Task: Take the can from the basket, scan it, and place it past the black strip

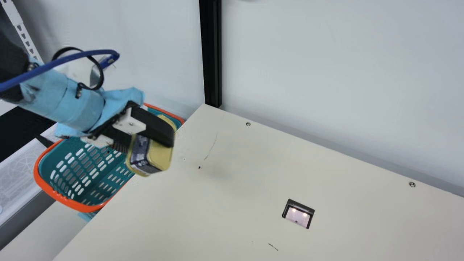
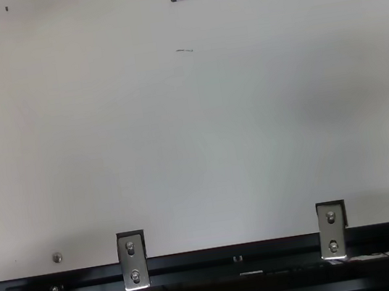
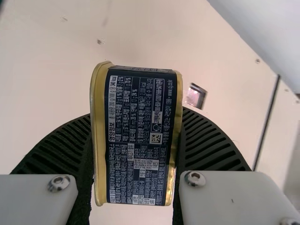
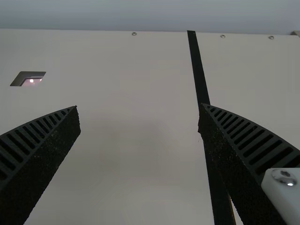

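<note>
- Nearest my camera, my left gripper point(image 3: 136, 115) is holding the can point(image 1: 159, 156), its 2 ribbed fingers closing on opposite sides and standing just the can's thickness apart.
- That can is hanging above the cream table point(image 1: 217, 224), out of the basket point(image 1: 70, 203), which is sitting beneath and beside this same hand.
- So I am counting the taking as done: 1 stage of 3.
- Scanning is, I am judging, still waiting: the lit scanner window point(image 1: 298, 215) is lying well off to the right of my left gripper, with the can nowhere over it.
- Placing is remaining too. My right gripper point(image 4: 139, 110) is standing wide open, gripping nothing, and the black strip point(image 4: 199, 75) is running past beneath 1 of its fingers.
- Next, I am expecting to need the can over the window, code side down, then beyond the strip; a handover to my right gripper is looking plausible, and a poorly turned label is risking a missed read.
</note>
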Action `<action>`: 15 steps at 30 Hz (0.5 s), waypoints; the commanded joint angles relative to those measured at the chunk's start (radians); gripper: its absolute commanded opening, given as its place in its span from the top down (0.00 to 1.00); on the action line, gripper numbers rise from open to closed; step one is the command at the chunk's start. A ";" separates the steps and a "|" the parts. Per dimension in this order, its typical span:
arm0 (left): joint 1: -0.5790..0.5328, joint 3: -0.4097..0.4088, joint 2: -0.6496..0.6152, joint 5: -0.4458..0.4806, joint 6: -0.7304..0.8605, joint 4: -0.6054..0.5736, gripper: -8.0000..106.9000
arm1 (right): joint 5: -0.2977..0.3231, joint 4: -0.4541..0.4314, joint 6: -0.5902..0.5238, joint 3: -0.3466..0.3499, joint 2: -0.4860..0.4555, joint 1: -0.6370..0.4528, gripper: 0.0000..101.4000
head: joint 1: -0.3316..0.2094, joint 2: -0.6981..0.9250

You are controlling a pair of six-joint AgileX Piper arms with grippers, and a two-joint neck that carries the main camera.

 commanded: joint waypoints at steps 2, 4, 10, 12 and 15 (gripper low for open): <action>-0.017 0.012 -0.014 0.000 -0.044 -0.064 0.84 | 0.000 0.000 0.000 0.000 0.000 0.000 0.00 | -0.043 0.018; -0.030 0.018 -0.027 0.000 -0.073 -0.099 0.84 | 0.000 0.000 0.000 0.000 0.000 0.000 0.00 | -0.043 0.018; -0.067 0.036 -0.075 0.000 -0.163 -0.206 0.84 | 0.000 0.000 0.000 0.000 0.000 0.000 0.00 | -0.043 0.018; -0.082 0.038 -0.095 0.000 -0.198 -0.236 0.84 | 0.000 0.000 0.000 0.000 0.000 0.000 0.00 | -0.043 0.018; -0.107 0.039 -0.130 0.000 -0.254 -0.273 0.84 | 0.000 0.000 0.000 0.000 0.000 0.000 0.00 | -0.043 0.018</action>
